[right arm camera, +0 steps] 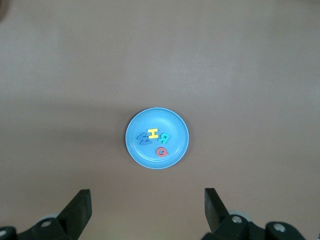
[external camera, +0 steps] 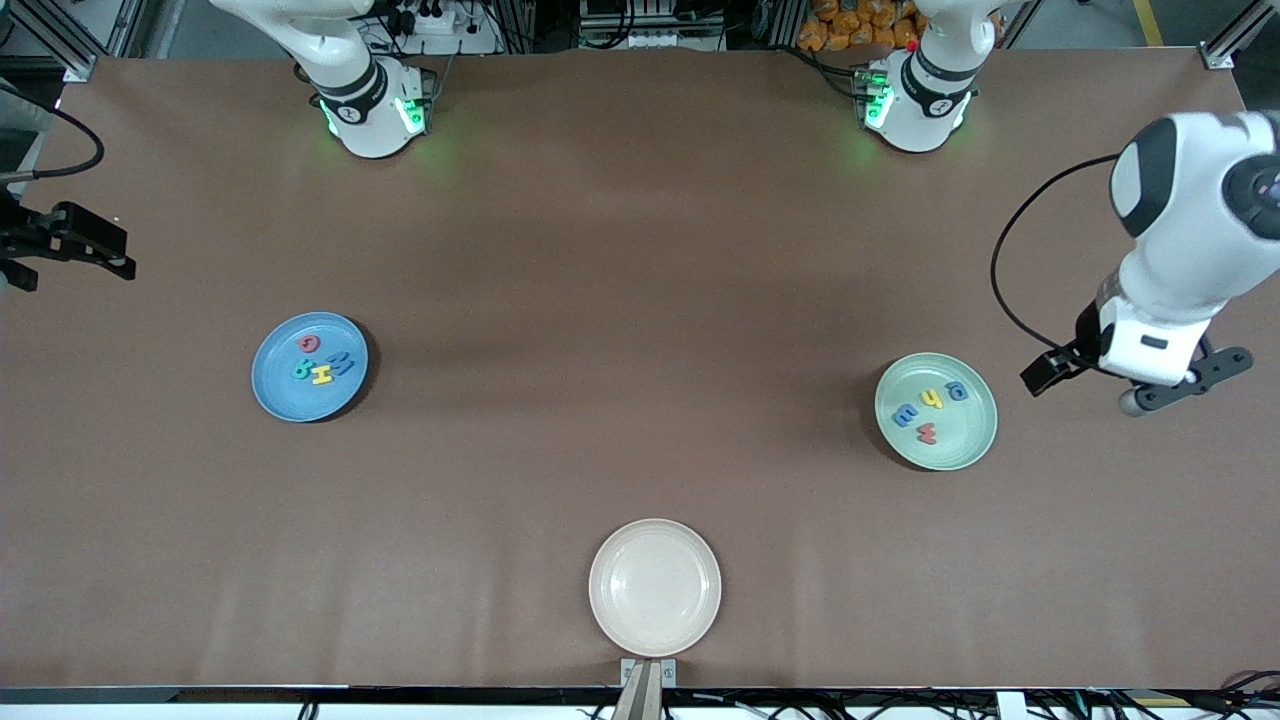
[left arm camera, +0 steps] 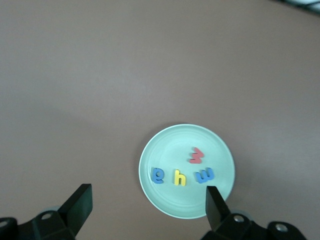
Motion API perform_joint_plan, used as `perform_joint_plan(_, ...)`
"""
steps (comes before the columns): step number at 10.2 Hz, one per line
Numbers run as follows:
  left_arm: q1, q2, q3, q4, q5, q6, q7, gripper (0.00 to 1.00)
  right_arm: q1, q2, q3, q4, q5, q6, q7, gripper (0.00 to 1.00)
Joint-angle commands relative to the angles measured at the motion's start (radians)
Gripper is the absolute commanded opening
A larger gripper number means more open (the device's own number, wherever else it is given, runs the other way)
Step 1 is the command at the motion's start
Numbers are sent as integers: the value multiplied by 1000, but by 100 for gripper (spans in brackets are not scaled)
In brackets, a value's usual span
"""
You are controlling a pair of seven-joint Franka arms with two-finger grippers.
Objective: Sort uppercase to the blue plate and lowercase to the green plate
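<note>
The blue plate (external camera: 270, 385) (right arm camera: 137, 150) lies toward the right arm's end of the table. In it are the uppercase letters: yellow H (external camera: 322, 375) (right arm camera: 153, 133), green R (external camera: 301, 371), blue M (external camera: 342, 362) and a red ring letter (external camera: 310, 342). The green plate (external camera: 965, 440) (left arm camera: 170, 145) lies toward the left arm's end. It holds the lowercase letters: yellow h (external camera: 932, 398) (left arm camera: 179, 177), red w (external camera: 927, 436) (left arm camera: 196, 155) and two blue ones (external camera: 906, 414) (external camera: 956, 391). My left gripper (external camera: 1150, 375) (left arm camera: 148, 200) hangs open and empty over bare table beside the green plate. My right gripper (external camera: 60, 245) (right arm camera: 147, 205) is open, high over the table's end, with nothing in it.
A cream plate (external camera: 655, 587) with nothing in it sits at the table edge nearest the front camera, midway between the two ends. A black cable (external camera: 1010, 290) loops from the left arm's wrist.
</note>
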Motion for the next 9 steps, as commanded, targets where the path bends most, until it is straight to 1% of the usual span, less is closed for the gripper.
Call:
perform_joint_plan(1,-29,-33,17,148,-76,-182,209,100,-8,2,5,15,6,-12,0,100)
perform_joint_plan(2,-39,-39,19,187,-101,-227,253,100,-8,2,5,15,7,-12,0,100)
perform_joint_plan(3,-41,-65,37,201,-154,-267,322,100,-8,2,5,15,6,-12,0,100)
perform_joint_plan(4,-56,-91,65,219,-176,-329,407,100,-8,2,5,15,6,-12,0,100)
perform_joint_plan(5,-59,-100,74,253,-177,-405,471,100,-8,2,5,17,6,-12,0,100)
perform_joint_plan(6,-64,-100,74,287,-171,-465,492,100,-7,2,5,15,7,-12,0,100)
perform_joint_plan(7,-84,-100,79,311,-173,-492,493,100,-7,2,6,15,7,-12,0,100)
perform_joint_plan(9,-142,-100,127,353,-170,-545,494,100,-8,2,5,15,7,-12,0,100)
